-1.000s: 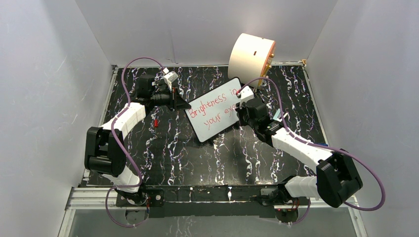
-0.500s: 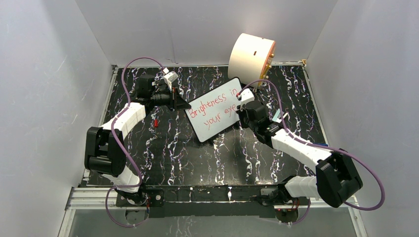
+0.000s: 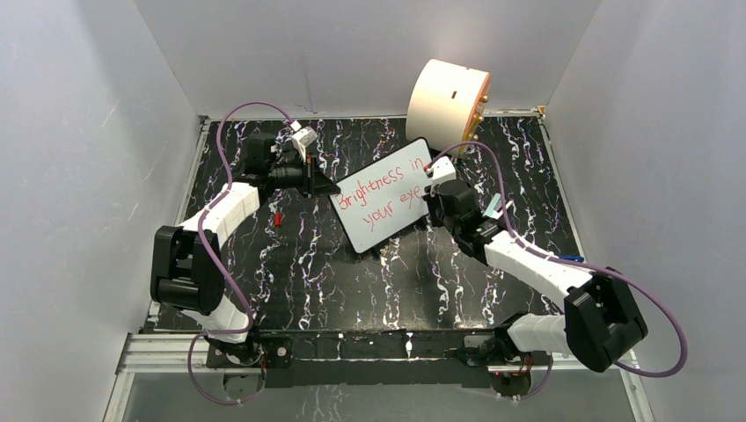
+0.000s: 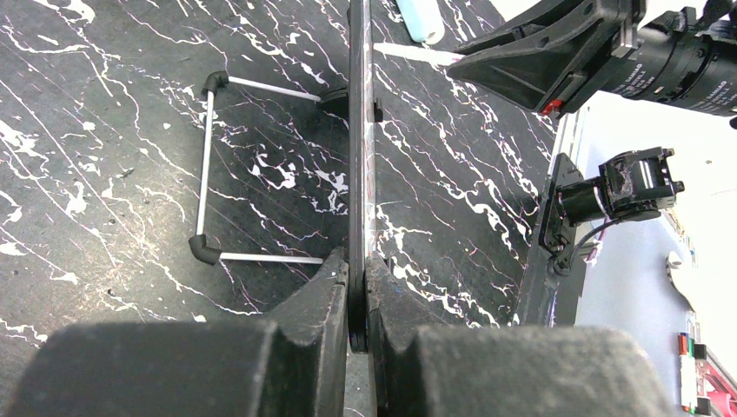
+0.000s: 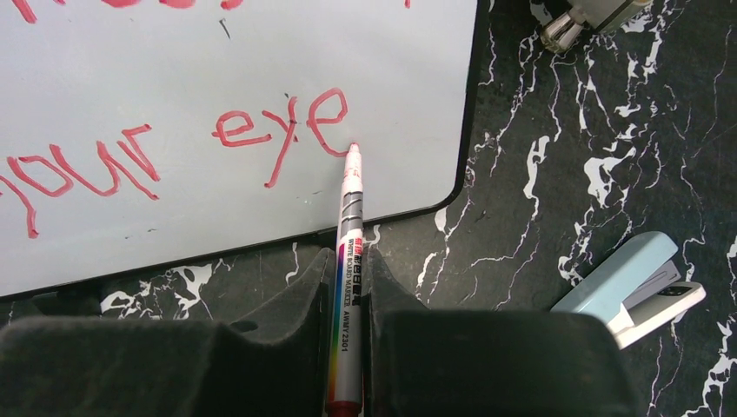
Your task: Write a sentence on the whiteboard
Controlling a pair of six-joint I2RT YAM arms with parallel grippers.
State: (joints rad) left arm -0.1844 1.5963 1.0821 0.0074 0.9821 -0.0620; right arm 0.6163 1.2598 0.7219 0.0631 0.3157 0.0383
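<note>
The whiteboard [image 3: 393, 209] stands tilted on the marble table, its left edge [image 4: 357, 130] clamped between the fingers of my left gripper [image 4: 357, 261], which is shut on it. The sentence [image 3: 380, 189] in red reads "Brightness in" above "your eye" [image 5: 278, 130]. My right gripper [image 5: 348, 261] is shut on a silver whiteboard marker [image 5: 348, 234]. Its red tip touches the board just right of the last "e". In the top view my right gripper [image 3: 429, 195] is just right of the end of the second line.
A wire stand [image 4: 209, 165] props the board from behind. A light blue stapler [image 5: 634, 291] lies right of the board. A big cream cylinder [image 3: 447, 95] sits at the back right. A small red object [image 3: 277, 218] lies near the left arm.
My right wrist has shifted very slightly at the end of the second line, marker still in its grip. The left arm and the board have not moved.
</note>
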